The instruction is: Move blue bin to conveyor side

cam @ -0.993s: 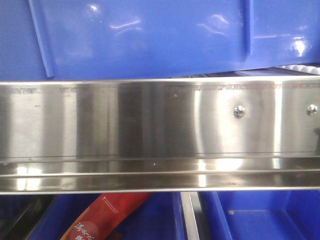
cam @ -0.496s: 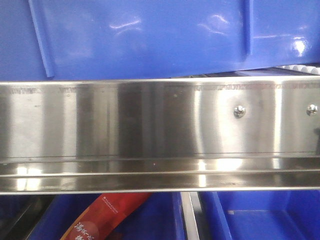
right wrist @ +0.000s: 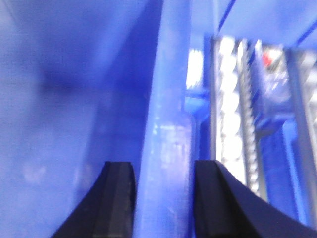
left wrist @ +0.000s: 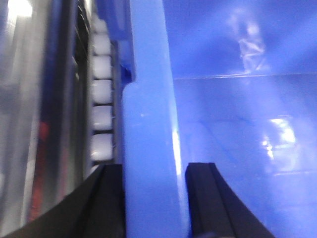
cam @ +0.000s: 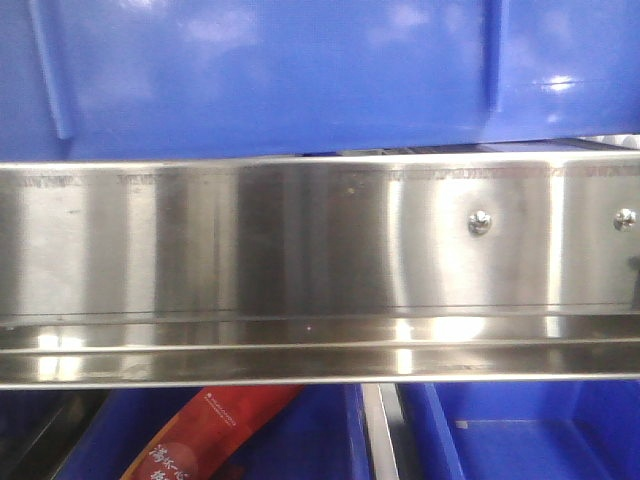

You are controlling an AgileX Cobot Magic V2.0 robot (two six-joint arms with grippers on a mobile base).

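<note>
1. You see the blue bin (cam: 300,70) as glossy plastic with raised vertical ribs and a thick rolled rim (left wrist: 148,148). Its wall fills the front view, lower edge just above the rail.
2. Your conveyor (cam: 300,345) shows a brushed stainless side rail (cam: 200,240) with round-head screws (cam: 480,222). Pale rollers (left wrist: 101,94) run just beside the bin's rim.

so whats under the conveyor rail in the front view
Below the conveyor rail: two blue crates, with a red printed packet in the left one. The rail covers the packet's top and the crates' rear.
</note>
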